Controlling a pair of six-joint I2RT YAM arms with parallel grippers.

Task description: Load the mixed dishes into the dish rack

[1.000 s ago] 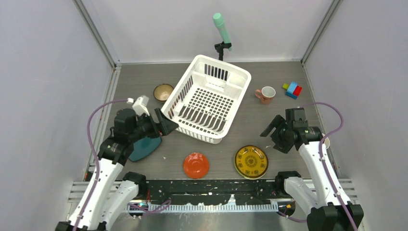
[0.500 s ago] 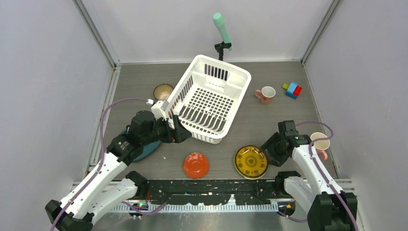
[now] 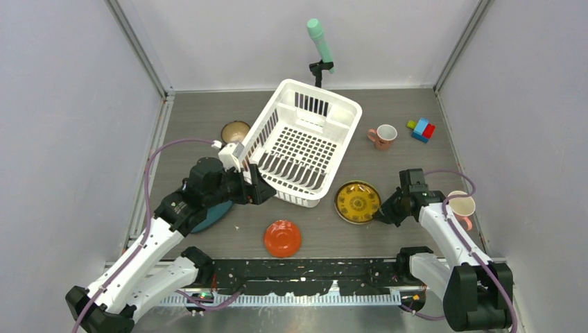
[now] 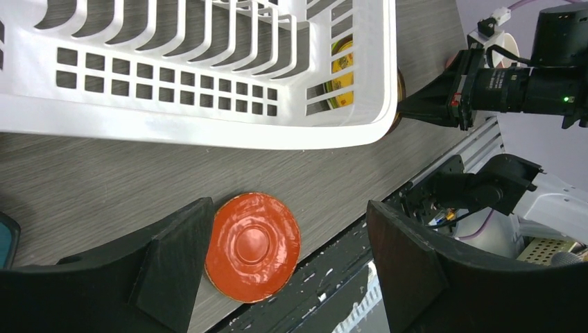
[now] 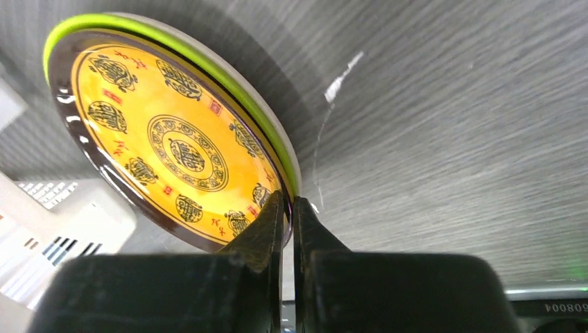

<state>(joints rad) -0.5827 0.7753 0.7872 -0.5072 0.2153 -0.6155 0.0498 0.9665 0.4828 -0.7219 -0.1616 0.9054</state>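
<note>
On the left side of the bench (image 3: 201, 118), the dark teal plate (image 3: 211, 216) lay flat, mostly hidden under the left arm. Behind it, the small brown bowl (image 3: 236, 132) sat upright just beside the left wall of the dish rack (image 3: 301, 146).

The left claw (image 3: 258, 189) hovered at the rack's near-left corner with its jaws spread wide and nothing between them. In its wrist view, the red-orange dish (image 4: 253, 246) lay right side up on the bench between the two black fingers (image 4: 173, 267), near the front edge and apart from the rack.

The white rack stood at an angle in the middle of the bench. Behind its far corner, a mint-green cylinder (image 3: 320, 38) leaned on a black stand.

The yellow patterned plate (image 3: 357, 202) was just beside the rack's near-right corner. The right claw (image 3: 380, 216) was clamped shut on its near rim. The right wrist view showed both fingers (image 5: 256, 243) pinching that rim, and the plate looked tilted with a green plate showing beneath it. Whether its far edge touched the bench could not be told.

Further right, a pink mug (image 3: 383, 136) stood upright behind the plate, well apart from it. Toy blocks (image 3: 421, 129) sat near the far-right corner. A second pink mug (image 3: 461, 206) stood upright by the right wall, beside the right forearm.
</note>
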